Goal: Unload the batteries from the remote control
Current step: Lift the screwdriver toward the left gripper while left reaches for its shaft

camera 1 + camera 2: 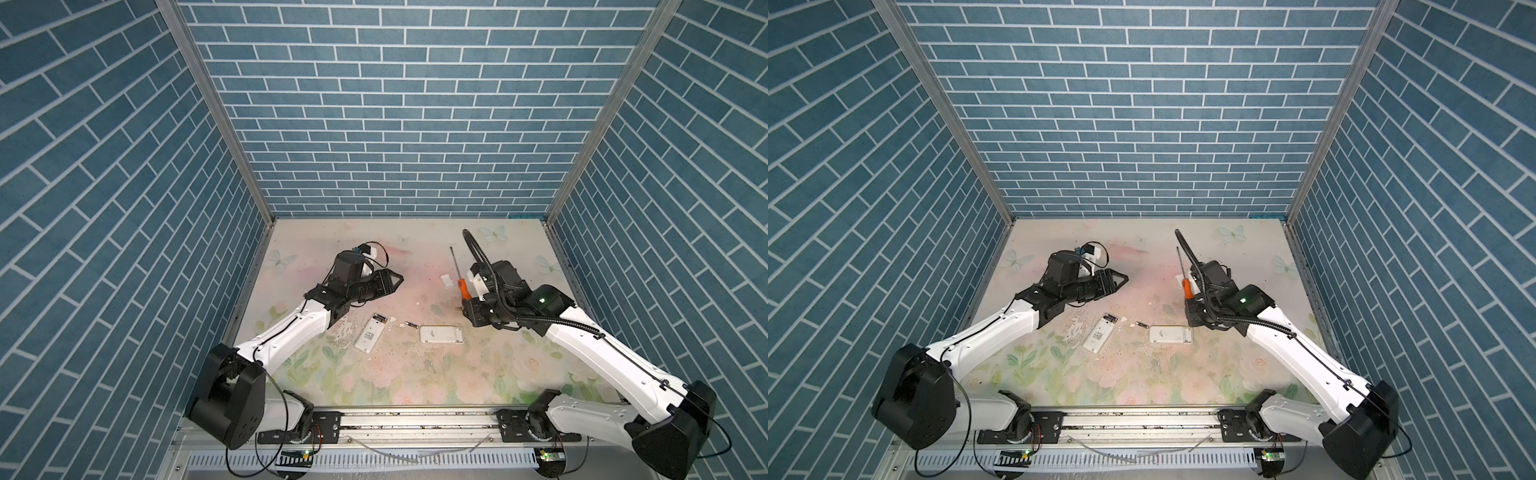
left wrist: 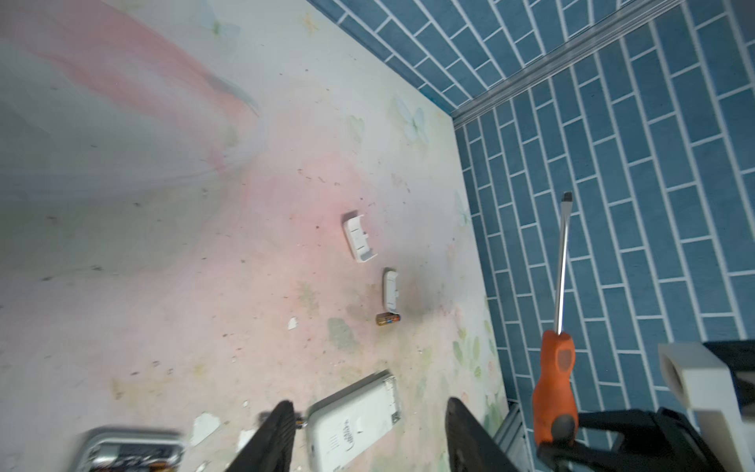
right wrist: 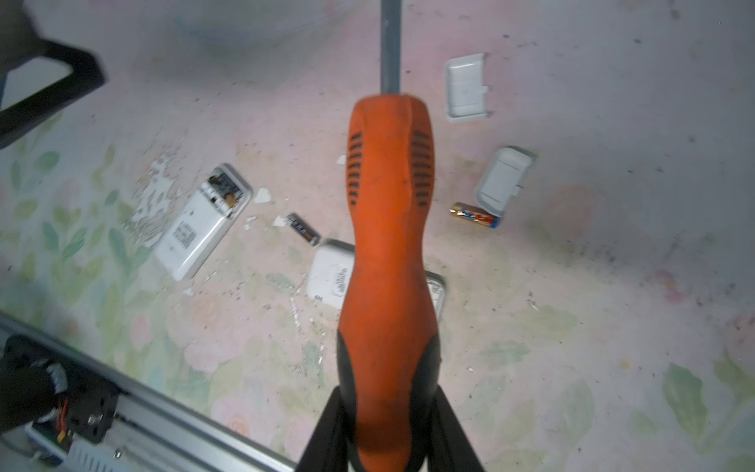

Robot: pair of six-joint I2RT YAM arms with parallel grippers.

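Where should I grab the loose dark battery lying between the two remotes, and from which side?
Pinch the dark battery across its middle, coming straight down: it lies flat, long sides clear, but one end sits close to the nearer remote.

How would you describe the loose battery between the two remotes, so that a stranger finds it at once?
On the floral table, two white remotes lie near the middle: the tilted remote and the level remote. The dark battery lies in the gap between them. The golden battery lies farther right, beside a white cover.
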